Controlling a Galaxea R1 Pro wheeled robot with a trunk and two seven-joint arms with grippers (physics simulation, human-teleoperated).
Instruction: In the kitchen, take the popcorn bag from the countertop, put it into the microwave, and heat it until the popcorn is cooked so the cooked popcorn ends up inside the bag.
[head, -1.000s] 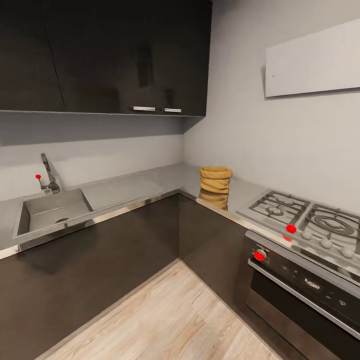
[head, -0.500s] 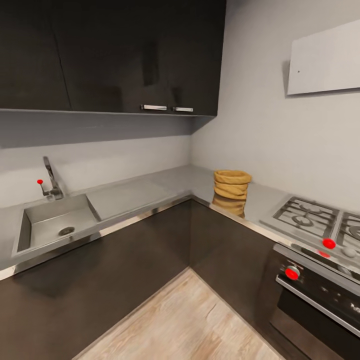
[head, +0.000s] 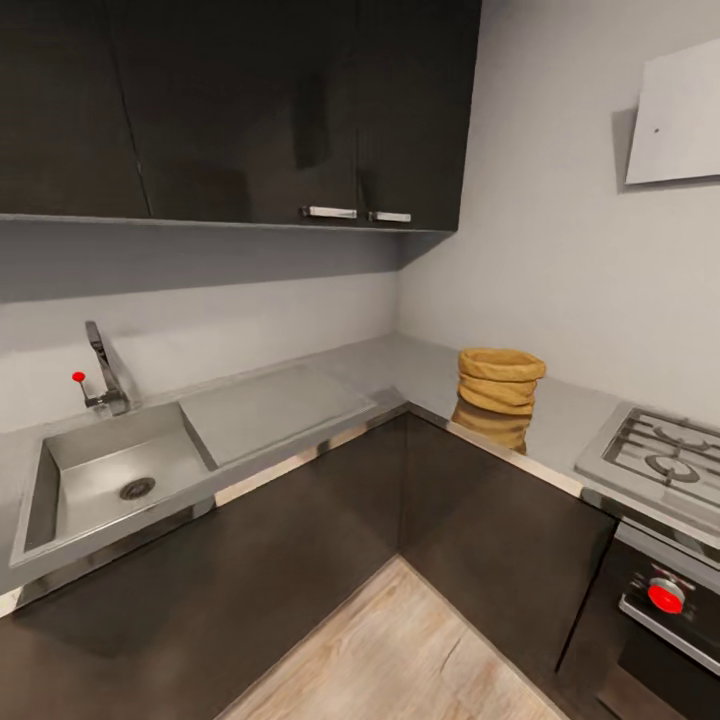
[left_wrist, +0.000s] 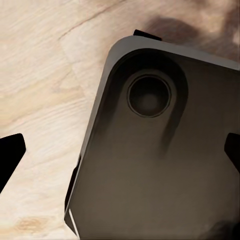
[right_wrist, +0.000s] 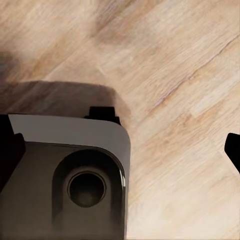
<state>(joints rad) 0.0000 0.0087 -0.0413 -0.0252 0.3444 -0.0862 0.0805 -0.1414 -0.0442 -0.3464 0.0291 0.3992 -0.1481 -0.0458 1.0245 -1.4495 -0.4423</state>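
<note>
Black fingertips (left_wrist: 10, 152) of the left hand (left_wrist: 120, 155) poke in at both edges of the left wrist view, far apart, so that hand is spread wide and holds nothing. Under it sits the robot's dark base (left_wrist: 160, 165), with a round hole near one corner, on the wood floor (left_wrist: 40, 75). The right hand (right_wrist: 120, 150) looks the same: its dark fingertips (right_wrist: 233, 149) sit at the two far edges of the right wrist view, spread wide with nothing between them, above a corner of the base (right_wrist: 65, 170) and the floor (right_wrist: 190, 75).

Up on the grey worktop (head: 400, 365) stands the tan bag (head: 499, 382), upright, with its rim wide at the top (the shiny top shows its reflection below). It is past the corner, between the corner and the hob (head: 660, 460). Around the corner on the other side is a steel sink (head: 110, 480) with a tap (head: 103, 365) behind it. Dark cupboards (head: 240, 110) hang above. A white hood (head: 675, 115) is on the wall over the hob, and a red knob (head: 665, 597) shows on the oven (head: 660, 630) below.
</note>
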